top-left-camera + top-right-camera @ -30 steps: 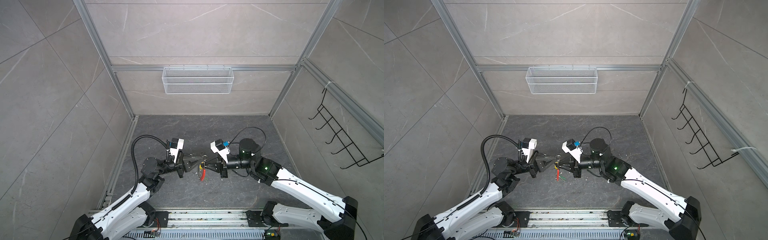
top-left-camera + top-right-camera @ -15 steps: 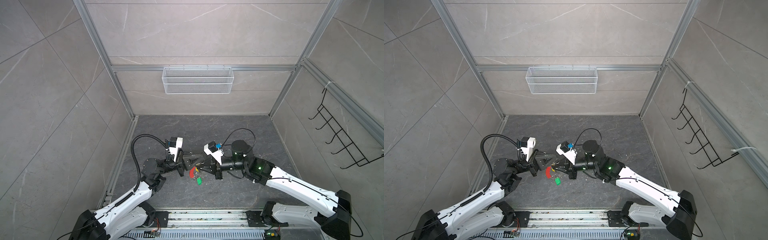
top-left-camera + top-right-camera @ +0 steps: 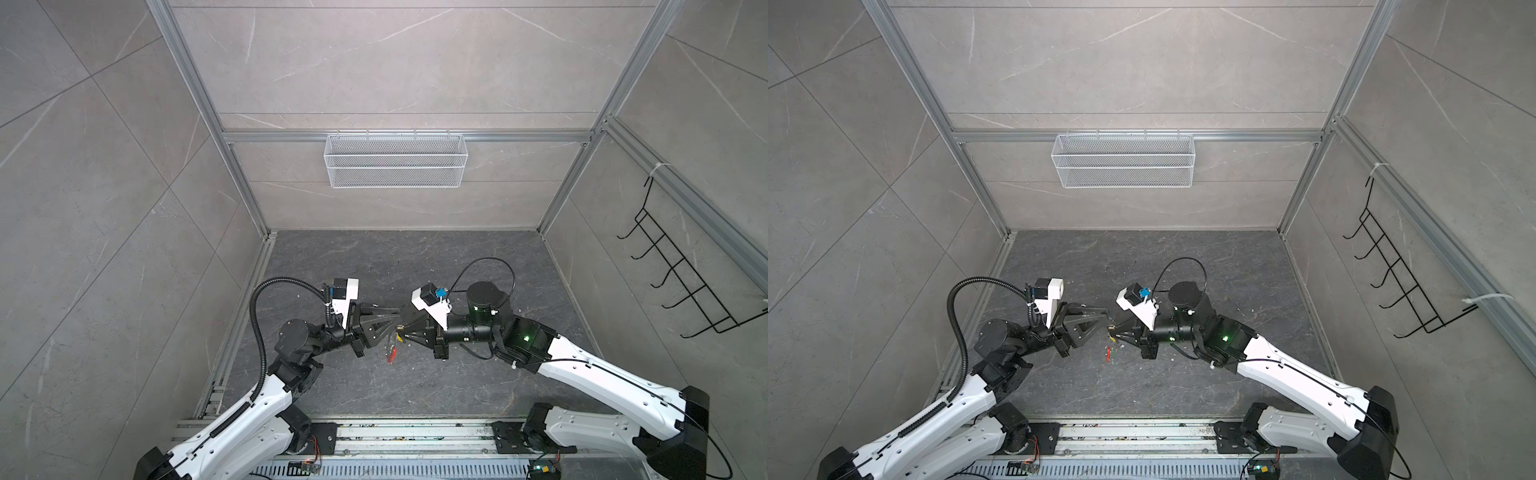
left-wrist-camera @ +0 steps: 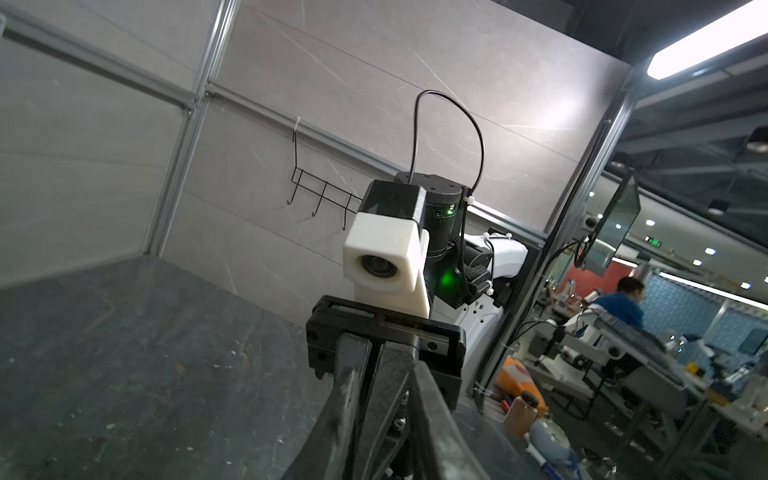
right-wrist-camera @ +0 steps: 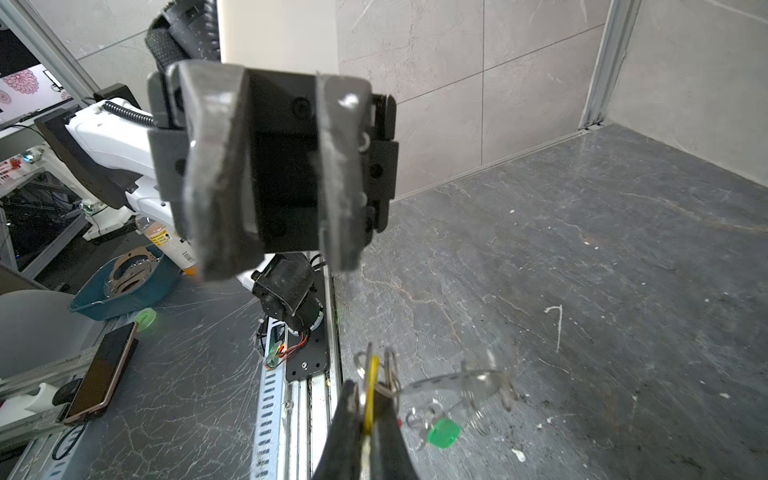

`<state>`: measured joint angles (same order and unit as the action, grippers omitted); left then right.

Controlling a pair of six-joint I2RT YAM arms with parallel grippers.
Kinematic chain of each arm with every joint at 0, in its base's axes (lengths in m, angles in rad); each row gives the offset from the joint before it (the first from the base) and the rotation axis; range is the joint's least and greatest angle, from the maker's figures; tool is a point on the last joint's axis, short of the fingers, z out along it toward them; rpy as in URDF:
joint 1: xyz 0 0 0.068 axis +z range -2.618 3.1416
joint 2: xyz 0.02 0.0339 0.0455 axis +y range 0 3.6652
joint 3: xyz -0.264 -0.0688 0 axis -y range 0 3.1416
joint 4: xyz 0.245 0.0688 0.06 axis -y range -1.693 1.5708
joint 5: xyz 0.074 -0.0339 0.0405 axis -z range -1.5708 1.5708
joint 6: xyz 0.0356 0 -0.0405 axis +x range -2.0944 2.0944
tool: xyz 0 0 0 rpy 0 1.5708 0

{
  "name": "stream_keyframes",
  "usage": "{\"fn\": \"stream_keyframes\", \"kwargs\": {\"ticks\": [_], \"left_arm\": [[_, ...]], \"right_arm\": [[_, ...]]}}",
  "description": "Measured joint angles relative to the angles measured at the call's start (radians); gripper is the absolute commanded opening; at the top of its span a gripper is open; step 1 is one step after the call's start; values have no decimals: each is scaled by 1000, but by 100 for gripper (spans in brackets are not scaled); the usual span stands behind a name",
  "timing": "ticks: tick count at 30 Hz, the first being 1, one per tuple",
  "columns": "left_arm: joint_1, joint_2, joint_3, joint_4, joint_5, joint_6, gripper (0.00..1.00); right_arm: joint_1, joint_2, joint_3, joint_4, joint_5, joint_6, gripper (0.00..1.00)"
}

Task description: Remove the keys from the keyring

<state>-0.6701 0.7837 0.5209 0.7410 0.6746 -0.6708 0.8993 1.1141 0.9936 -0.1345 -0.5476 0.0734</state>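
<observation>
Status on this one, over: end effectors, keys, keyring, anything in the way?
Left end effector open, empty. Right end effector shut on yellow key. Keyring dangles from it, green key hanging on it. Nothing in the way.

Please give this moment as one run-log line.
left gripper open, empty | right gripper shut on yellow key | keyring and green key dangling from it
</observation>
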Motion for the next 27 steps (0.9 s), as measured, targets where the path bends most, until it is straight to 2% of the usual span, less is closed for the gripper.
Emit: {"fn": "stream_keyframes", "kwargs": {"ticks": [5, 9, 18, 23, 27], "left_arm": [[0, -22, 1, -115, -58, 47, 47], [0, -35, 1, -186, -109, 74, 50], [0, -65, -43, -209, -134, 110, 50], [0, -84, -73, -209, -117, 114, 53], [0, -100, -75, -198, -90, 115, 51]], "right_arm": [[0, -6, 15, -43, 2, -20, 0], [0, -10, 42, -105, -18, -53, 0], [0, -21, 134, -221, -94, -129, 0], [0, -21, 160, -263, -106, -150, 0], [0, -21, 169, -294, -108, -160, 0]]}}
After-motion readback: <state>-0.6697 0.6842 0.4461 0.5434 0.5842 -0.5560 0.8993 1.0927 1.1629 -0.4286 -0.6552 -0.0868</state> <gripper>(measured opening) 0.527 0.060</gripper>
